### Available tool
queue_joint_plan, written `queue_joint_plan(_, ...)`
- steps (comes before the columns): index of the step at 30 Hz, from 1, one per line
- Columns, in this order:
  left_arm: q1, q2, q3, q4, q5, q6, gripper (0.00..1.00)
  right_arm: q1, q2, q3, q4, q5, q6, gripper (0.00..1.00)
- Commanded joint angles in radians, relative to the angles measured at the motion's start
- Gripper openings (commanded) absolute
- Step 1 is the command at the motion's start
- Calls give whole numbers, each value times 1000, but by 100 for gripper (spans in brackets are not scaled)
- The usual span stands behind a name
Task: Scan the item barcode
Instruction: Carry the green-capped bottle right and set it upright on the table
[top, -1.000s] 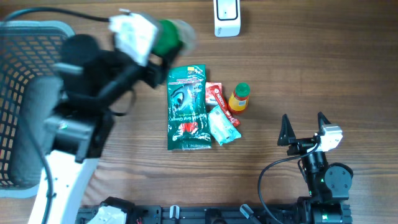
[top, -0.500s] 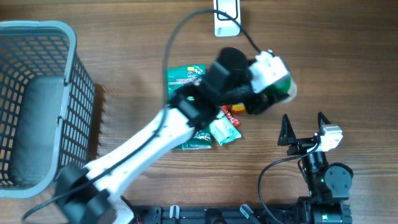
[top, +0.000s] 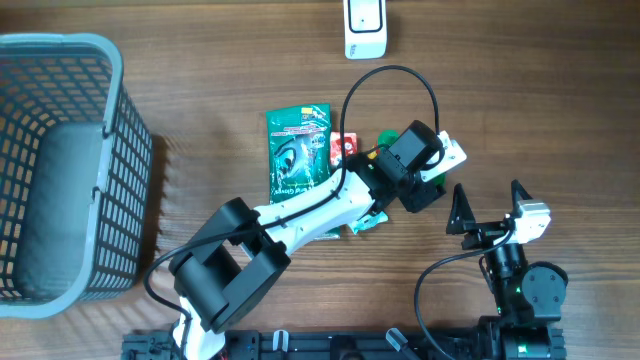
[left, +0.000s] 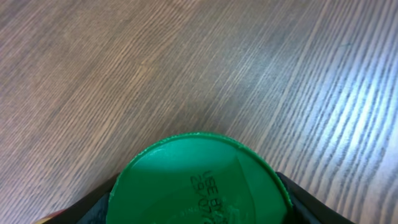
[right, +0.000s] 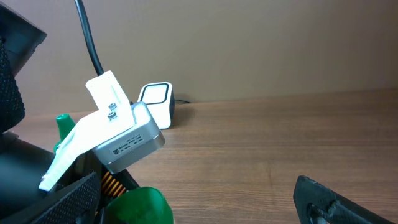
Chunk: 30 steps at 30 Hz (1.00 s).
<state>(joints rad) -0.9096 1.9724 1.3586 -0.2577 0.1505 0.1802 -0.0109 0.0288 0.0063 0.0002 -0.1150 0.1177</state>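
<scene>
Two arms were in view, but only the left arm (top: 300, 213) was placed for the coming move; it lay stretched across the table (top: 560, 90) from the near left corner, and the left jaws held a green item (left: 199, 177), pinched from either side at a middling spread. From the left wrist the item showed a round green end face with date print on it, so its long axis probably ran out along the jaws; no barcode was visible in any view. The scanner (top: 365, 28) stood at the far edge, well apart from the jaws, farther out and a little to the robot's left; bare wood lay between, so the way looked open. The pile of packets (top: 298, 160) lay just left of the jaws; the basket (top: 60, 42) sat well off at the left edge. The right jaws, empty and spread wide, sat near the left ones on their near right side; that closeness was likely the one thing to mind when turning the item toward the scanner.
</scene>
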Motion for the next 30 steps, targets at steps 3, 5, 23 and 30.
queue_joint_plan(3, 2, 8, 6, 7, -33, -5, 62, 1, -6, -1, 7, -12, -12, 100)
queue_joint_plan(5, -4, 8, 7, 7, -33, -6, 70, 1, -6, -1, 7, -12, -12, 100)
queue_joint_plan(23, -82, -288, 11, -187, -446, -31, 100, 1, -6, -1, 7, -12, -12, 100)
queue_joint_plan(30, -24, -333, 8, -254, -567, -32, 100, 1, -6, -1, 7, -12, -12, 100)
